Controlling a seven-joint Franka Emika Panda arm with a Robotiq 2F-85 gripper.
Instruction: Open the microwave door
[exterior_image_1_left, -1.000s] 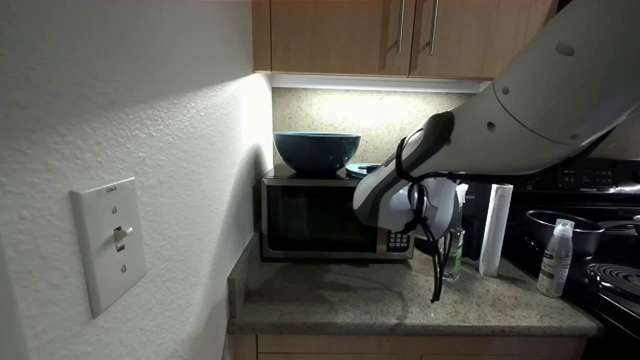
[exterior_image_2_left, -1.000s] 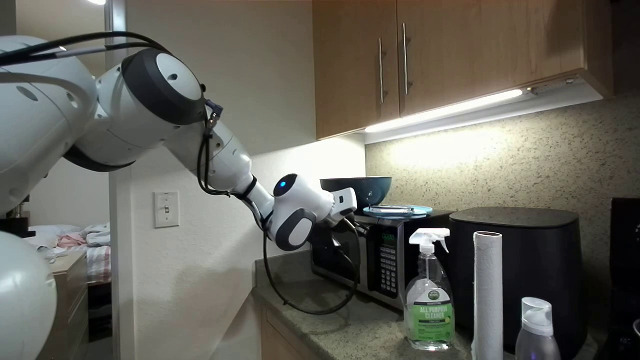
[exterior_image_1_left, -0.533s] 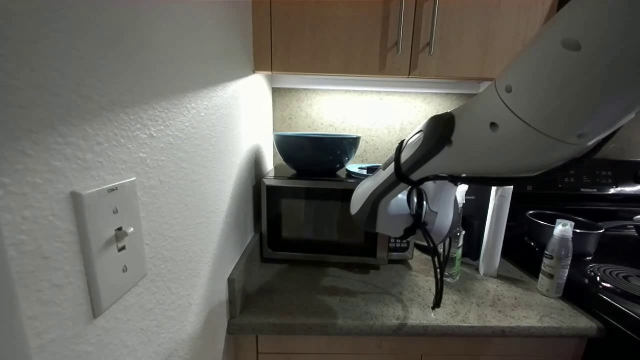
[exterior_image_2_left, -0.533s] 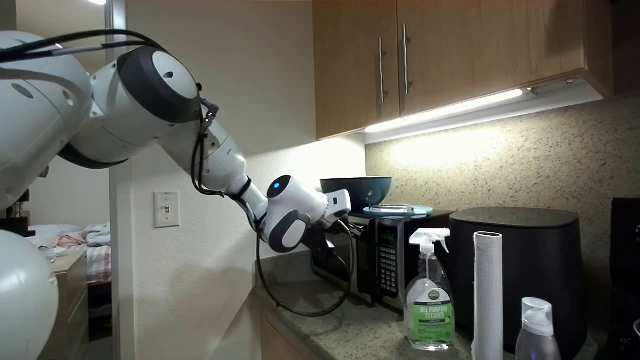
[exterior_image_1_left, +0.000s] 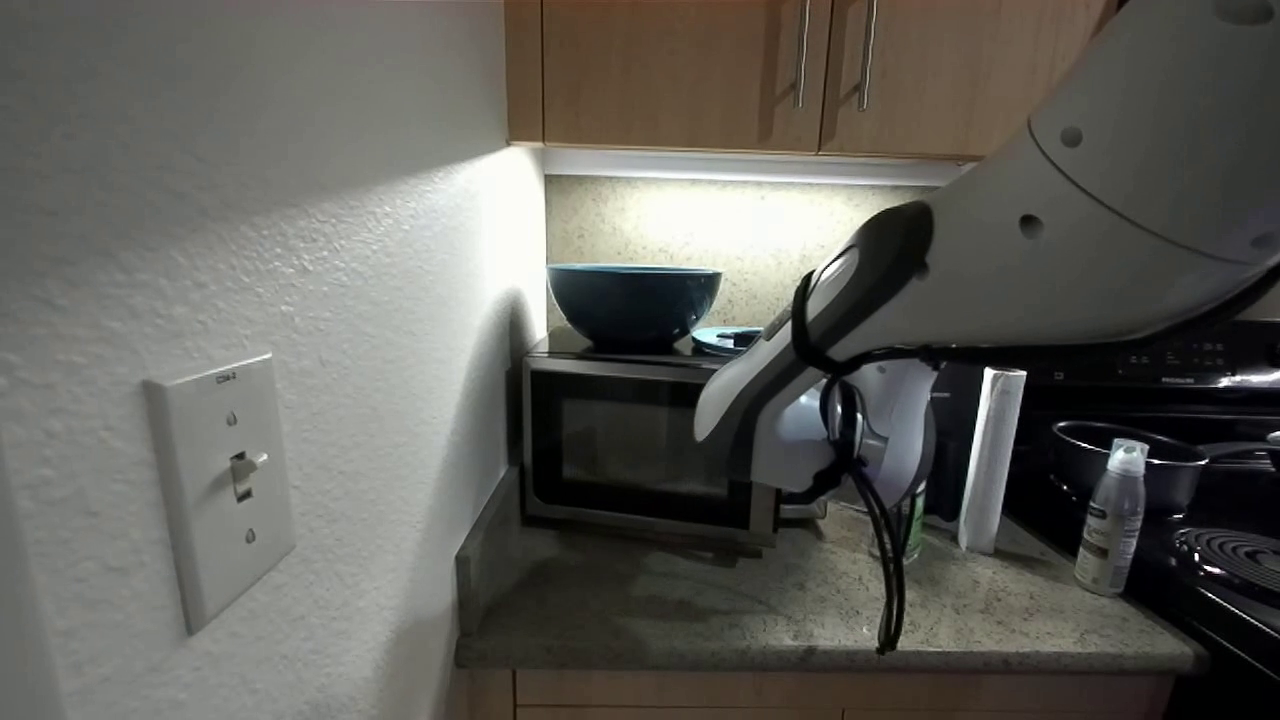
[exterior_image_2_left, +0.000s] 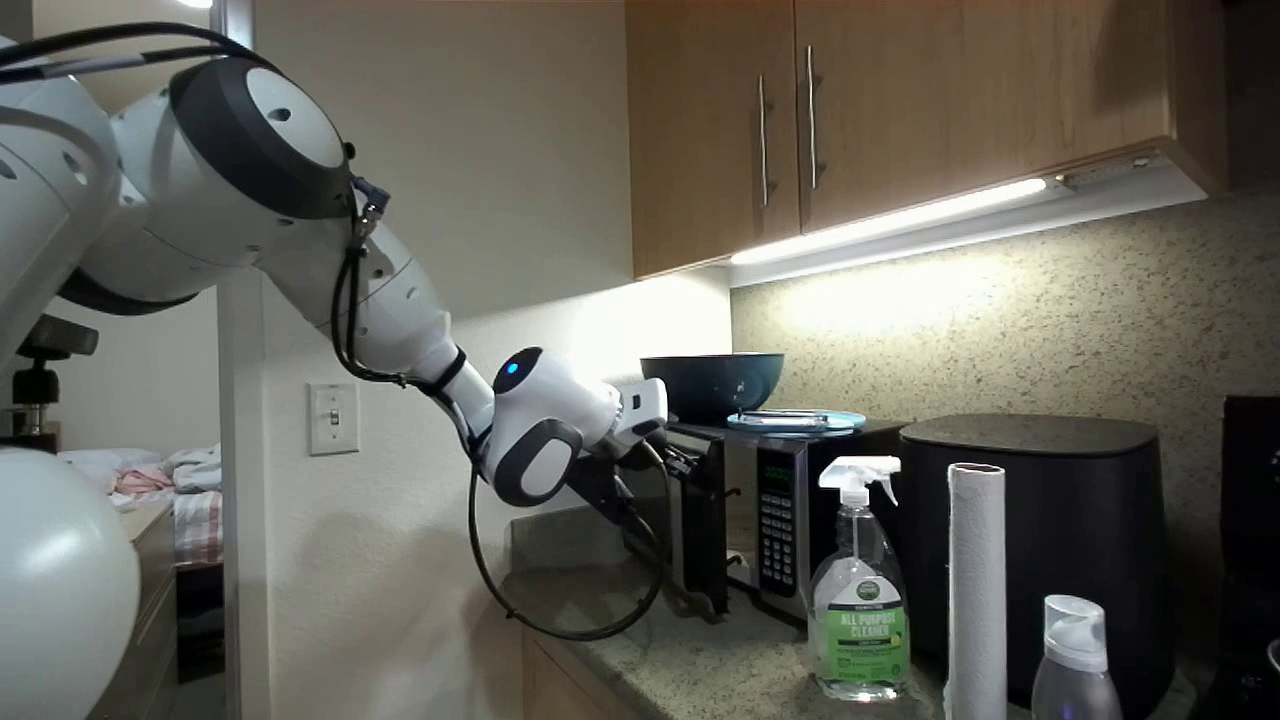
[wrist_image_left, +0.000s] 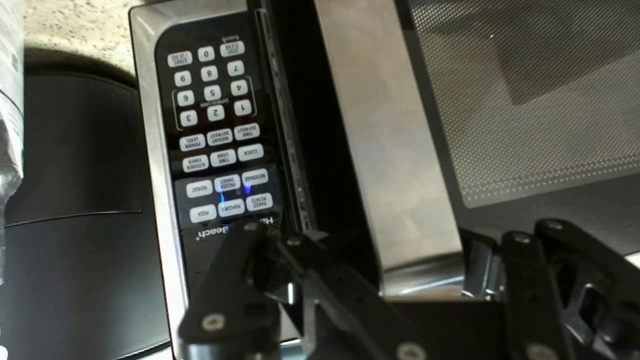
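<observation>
1. Nearest, along the bottom of the wrist view, find the jaws: fingers (wrist_image_left: 527, 285) apart, set to both sides of the silver strip (wrist_image_left: 390, 140) edging the microwave door (wrist_image_left: 480, 140); cannot tell whether clenched on it or merely placed around it.
2. See the strip running from between the fingers toward the upper centre of that frame, long axis slightly slanted, so roughly crosswise to the closing direction; judged well placed for a pull.
3. Left of the strip, see a dark band, then the button panel (wrist_image_left: 215, 130) with digits upside down; judge the jaws, from that, to be at the strip's top end.
4. In both exterior views, find the door near mid-frame, ajar; take the edge far from the jaws as the hinge.
5. Judge opening begun, not finished: next, draw outward in an arc about that hinge, wary of slipping off the strip's end.
6. Farther from the jaws, note a bowl (exterior_image_1_left: 633, 305) on the microwave top (exterior_image_1_left: 562, 344), near the centre of an exterior view.
7. Farthest, note a spray bottle (exterior_image_2_left: 860, 590) on the table (exterior_image_2_left: 700, 640), lower right in an exterior view, likely outside the swing.
</observation>
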